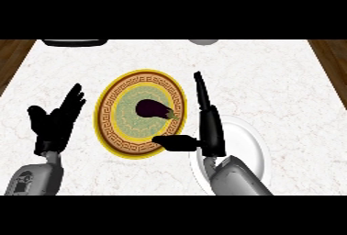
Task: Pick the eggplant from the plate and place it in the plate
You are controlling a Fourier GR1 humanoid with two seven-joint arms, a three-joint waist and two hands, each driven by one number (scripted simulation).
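A dark purple eggplant (153, 109) lies in the middle of an ornate plate (114, 102) with a yellow rim, brown patterned band and green centre. To its right sits a plain white plate (249, 146), partly covered by my right forearm. My right hand (210, 129) is open just right of the ornate plate, fingers straight and pointing away, thumb stretched left over that plate's lower rim. It is not touching the eggplant. My left hand (55, 120) rests open left of the ornate plate, fingers up.
The white marble counter (271, 73) has brown wood beyond its left and right edges. A dark object (75, 42) and a grey round object (203, 41) show at the far edge.
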